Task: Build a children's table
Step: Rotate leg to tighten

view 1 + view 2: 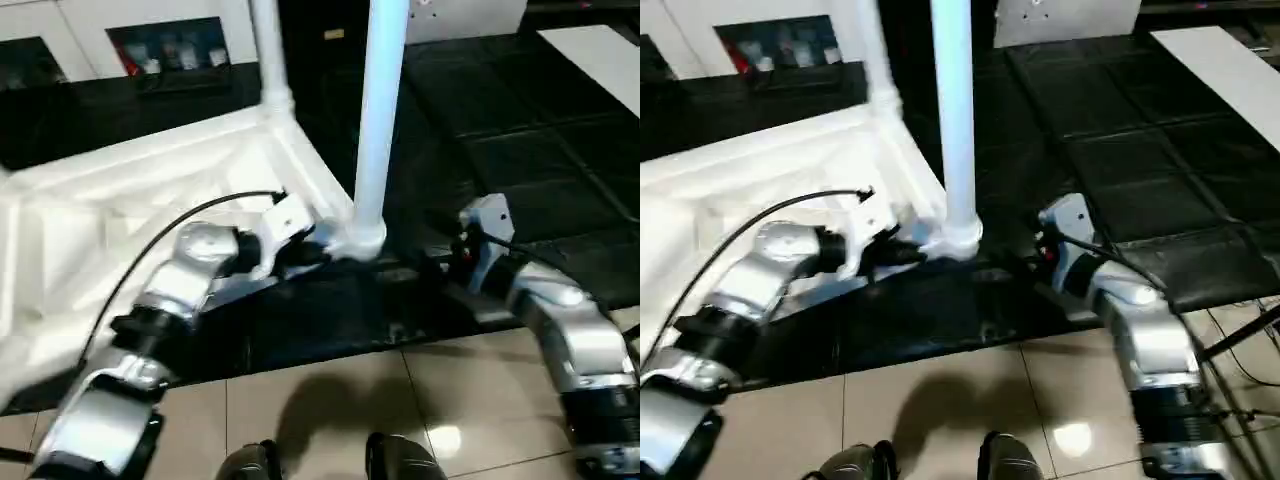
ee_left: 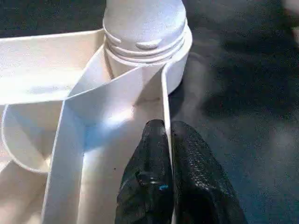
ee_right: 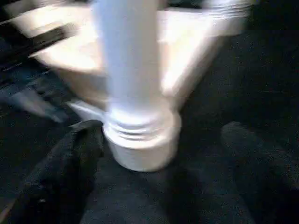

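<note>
**Left claw pinches the table-top rim beside a standing leg; right claw spread wide**

The white table top [image 1: 150, 210] lies upside down on the black-covered surface [image 1: 520, 150], ribbed underside up, its near corner at the surface's front edge. A white leg [image 1: 378, 120] stands upright in that near corner socket [image 2: 180, 56]; its upper end is cut off by the picture's top edge. A second leg [image 1: 268, 50] rises from the corner behind it, also cut off above.

The left claw [image 2: 169, 154] is clenched on the thin outer wall of the table top, just beside the socket: in the left wrist view one black finger [image 2: 149, 163] sits inside the wall and the other outside it, the wall pressed between them. In the head views this claw's black fingers show to the right of its own white wrist housing, below a black cable.

The right claw [image 3: 163, 154] is released, its fingers [image 3: 60, 168] spread wide to either side of the leg's flared, ringed base, with a gap showing between them and the plastic. The right wrist view is smeared, so the exact nearness of each finger to the socket is hard to judge. From the head, the right claw sits low on the surface, right of the leg, its fingertips hard to make out against the dark cloth.

The far side of the table top runs out of the picture at the left. Below the surface edge lies tiled floor [image 1: 330, 400]
</note>
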Available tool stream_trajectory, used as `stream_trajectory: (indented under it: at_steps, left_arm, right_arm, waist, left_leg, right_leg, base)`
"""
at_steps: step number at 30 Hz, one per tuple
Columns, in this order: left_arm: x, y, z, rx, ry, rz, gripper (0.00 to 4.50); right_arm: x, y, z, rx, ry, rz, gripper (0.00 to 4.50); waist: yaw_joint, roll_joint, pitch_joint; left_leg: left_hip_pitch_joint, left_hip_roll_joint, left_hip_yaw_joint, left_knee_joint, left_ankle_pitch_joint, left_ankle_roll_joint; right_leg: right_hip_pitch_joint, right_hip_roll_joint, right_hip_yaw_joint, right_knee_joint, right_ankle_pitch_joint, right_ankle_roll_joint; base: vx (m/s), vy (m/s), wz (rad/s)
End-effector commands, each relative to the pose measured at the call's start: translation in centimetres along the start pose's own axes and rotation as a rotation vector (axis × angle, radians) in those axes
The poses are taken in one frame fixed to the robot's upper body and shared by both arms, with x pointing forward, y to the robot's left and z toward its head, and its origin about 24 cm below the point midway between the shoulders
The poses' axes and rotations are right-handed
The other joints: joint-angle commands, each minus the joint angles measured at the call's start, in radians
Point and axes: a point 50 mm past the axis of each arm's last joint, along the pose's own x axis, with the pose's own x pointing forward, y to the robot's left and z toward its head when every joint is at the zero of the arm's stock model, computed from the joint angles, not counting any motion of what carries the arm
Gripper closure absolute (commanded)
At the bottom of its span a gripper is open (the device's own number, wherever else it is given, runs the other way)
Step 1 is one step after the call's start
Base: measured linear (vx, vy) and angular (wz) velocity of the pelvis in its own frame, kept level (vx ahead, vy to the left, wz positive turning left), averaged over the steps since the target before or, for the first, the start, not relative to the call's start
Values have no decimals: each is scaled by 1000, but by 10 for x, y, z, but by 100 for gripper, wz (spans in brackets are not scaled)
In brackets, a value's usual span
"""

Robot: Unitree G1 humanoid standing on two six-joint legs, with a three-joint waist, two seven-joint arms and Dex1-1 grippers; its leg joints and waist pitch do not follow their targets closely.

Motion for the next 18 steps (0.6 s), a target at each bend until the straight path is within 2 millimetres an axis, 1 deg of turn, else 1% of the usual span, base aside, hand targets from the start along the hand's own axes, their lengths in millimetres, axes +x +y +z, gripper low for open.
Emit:
stream_trajectory:
  at_steps: [1,2,3,4,5,8,9,10,11,13,14,15,18]
  left_arm:
    - [4,-14,0,77,34,-169,450]
    - [3,-16,0,92,39,-210,450]
    - [2,-17,0,96,41,-229,450]
    - [1,-17,1,104,42,-244,450]
    - [0,-18,1,112,44,-264,450]
    - [-1,-20,1,128,55,-300,450]
    - [-1,-20,1,128,55,-300,450]
    - [-2,-21,1,136,57,-320,450]
    - [-3,-22,1,140,58,-333,450]
    - [-3,-22,1,141,59,-335,450]
    - [-3,-22,1,141,59,-335,450]
    - [-4,-22,1,144,60,-346,450]
    - [-4,-23,1,147,62,-356,450]
  right_arm:
    - [3,7,8,-21,10,145,13]
    - [3,9,9,-21,24,208,13]
    - [3,10,9,-12,28,248,13]
    - [4,11,10,-7,30,279,13]
    - [5,12,10,-3,34,315,30]
    - [6,14,10,2,47,384,60]
    - [6,14,10,2,47,384,60]
    - [7,16,9,9,57,426,74]
    - [8,17,9,13,65,454,85]
    - [8,17,9,14,66,461,103]
    - [8,17,9,14,66,461,103]
    - [8,17,9,16,72,479,113]
    - [8,16,10,11,78,495,140]
  waist:
    - [6,-4,-86]
    - [14,-2,-88]
    - [17,-12,-90]
    - [23,-9,-89]
    - [30,-6,-89]
    - [40,-9,-91]
    - [41,-8,-91]
    - [42,-12,-92]
    - [45,-11,-91]
    - [46,-12,-91]
    - [46,-12,-91]
    - [47,-14,-90]
    - [46,-13,-90]
  left_leg:
    - [21,52,-14,-57,-111,171]
    - [25,55,-13,-56,-108,171]
    - [24,57,-12,-57,-105,173]
    - [24,58,-13,-57,-103,171]
    - [26,59,-12,-56,-105,168]
    - [26,59,-11,-56,-93,162]
    - [26,59,-11,-56,-93,161]
    - [24,58,-10,-55,-90,161]
    - [23,57,-11,-56,-89,160]
    - [23,56,-10,-56,-93,156]
    - [22,56,-10,-55,-93,153]
    - [22,55,-11,-56,-91,151]
    - [22,55,-11,-55,-90,152]
  right_leg:
    - [76,-65,47,-63,-123,-267]
    - [74,-65,47,-61,-110,-275]
    - [75,-66,48,-58,-98,-281]
    - [74,-69,48,-55,-97,-284]
    - [71,-70,48,-56,-107,-284]
    - [71,-71,50,-53,-97,-287]
    - [71,-71,50,-52,-95,-288]
    - [72,-71,50,-52,-93,-288]
    - [73,-72,49,-53,-98,-285]
    - [72,-73,50,-54,-112,-280]
    - [72,-73,50,-55,-118,-277]
    - [73,-72,50,-55,-122,-273]
    - [71,-71,50,-56,-126,-272]
  base:
    - [0,0,0]
    - [0,0,0]
    - [0,0,0]
    - [0,0,0]
    - [0,0,0]
    - [0,0,0]
    - [0,0,0]
    - [0,0,0]
    - [0,0,0]
    - [0,0,0]
    - [0,0,0]
    - [0,0,0]
    - [0,0,0]
